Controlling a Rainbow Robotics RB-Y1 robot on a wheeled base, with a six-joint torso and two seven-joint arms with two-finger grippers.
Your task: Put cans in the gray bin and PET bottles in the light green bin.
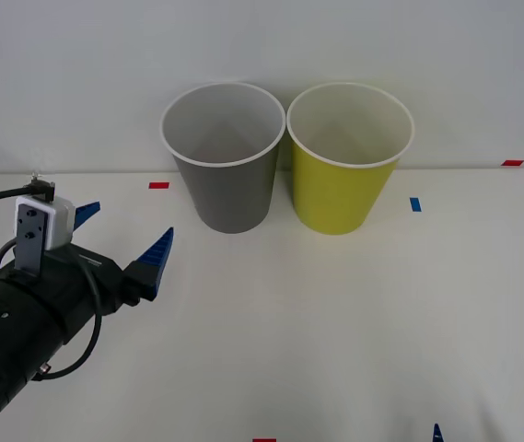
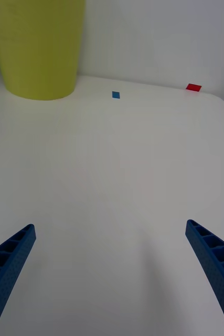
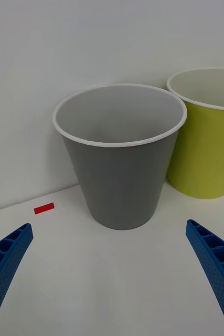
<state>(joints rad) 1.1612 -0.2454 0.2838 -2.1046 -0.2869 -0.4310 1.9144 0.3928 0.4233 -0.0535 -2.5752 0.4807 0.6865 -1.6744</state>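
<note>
Over on the left we have the left gripper [image 1: 122, 232] hovering above the white table [image 1: 335, 322], its blue ribbed fingers spread wide and nothing between them. From its own wrist camera we see those fingers [image 3: 7, 257] far apart, and straight ahead of the claw stands the gray bin [image 3: 121, 157], upright, white rim up, pale inside. A small red marker [image 3: 44, 208] lies on the table ahead of the claw, off to one side of that bin.

Moving along, in the front view the gray bin [image 1: 224, 157] sits ahead and to the right of the left claw, and just beside it, rims nearly touching, stands the light green bin [image 1: 348, 157], also upright. A blue marker [image 1: 415, 204] and a red marker [image 1: 513, 163] lie further right.

Down at the right we catch just the tips of the right gripper [image 1: 484, 433] at the near edge. Its wrist view shows the fingers [image 2: 214, 257] spread wide, empty, with the light green bin [image 2: 38, 47] well ahead and off to one side. We cannot tell where the can is.
</note>
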